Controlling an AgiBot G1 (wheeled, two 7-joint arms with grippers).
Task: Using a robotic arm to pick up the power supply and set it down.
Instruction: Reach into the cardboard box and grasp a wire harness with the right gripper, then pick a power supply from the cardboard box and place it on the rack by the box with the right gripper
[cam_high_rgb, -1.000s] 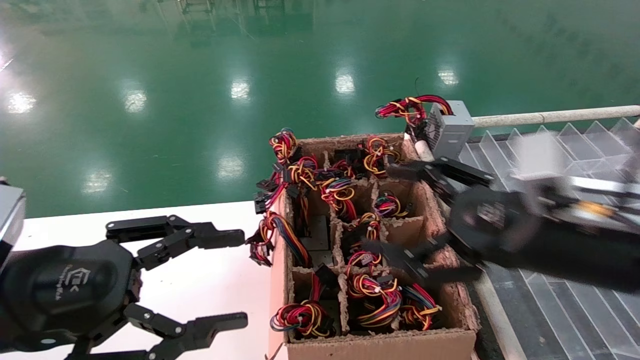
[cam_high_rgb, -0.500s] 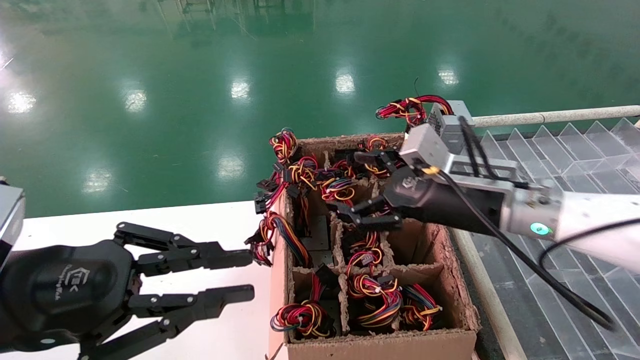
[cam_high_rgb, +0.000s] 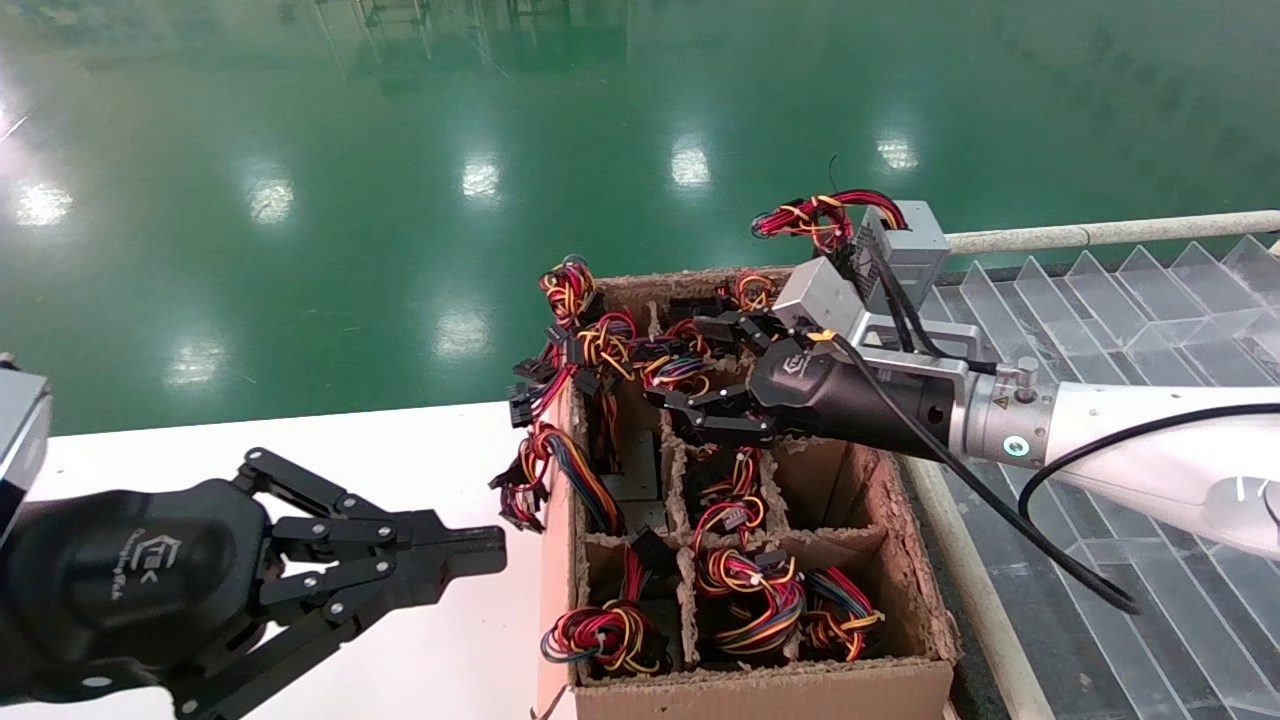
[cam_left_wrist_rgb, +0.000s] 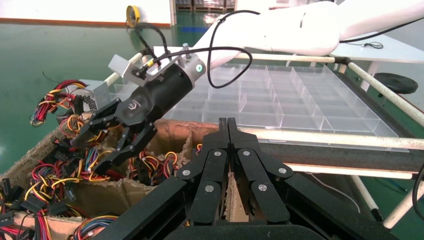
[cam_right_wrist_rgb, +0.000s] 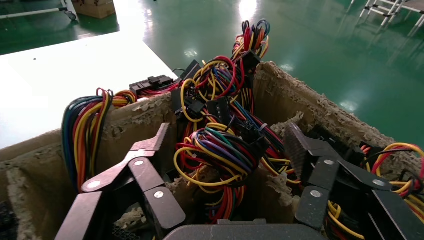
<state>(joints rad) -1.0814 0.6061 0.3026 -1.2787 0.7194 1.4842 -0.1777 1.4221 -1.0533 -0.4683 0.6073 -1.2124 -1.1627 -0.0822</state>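
Observation:
My right gripper (cam_high_rgb: 680, 362), on the silver wrist with the yellow tag, hangs open over a middle-back cell of the cardboard box (cam_high_rgb: 760, 690). In the right wrist view its open fingers (cam_right_wrist_rgb: 162, 135) stand on either side of a coiled yellow, red and purple wire bundle (cam_right_wrist_rgb: 215, 150) with black connectors. That bundle (cam_high_rgb: 675, 375) is all that shows of the power supply; its grey body is hidden down in the cell. My left gripper (cam_high_rgb: 495, 548) is shut and holds nothing, high over the white table (cam_high_rgb: 400, 450) left of the box.
Several other wire bundles fill the box's cells. A grey vented box (cam_high_rgb: 905, 245) with mostly red wires rests on the rail behind the box. A clear divided tray (cam_high_rgb: 1150, 290) lies to the right. Green floor lies beyond.
My right arm swung left from the box's right side to over its middle-back cells, its fingers still open. My left gripper closed from wide open to shut.

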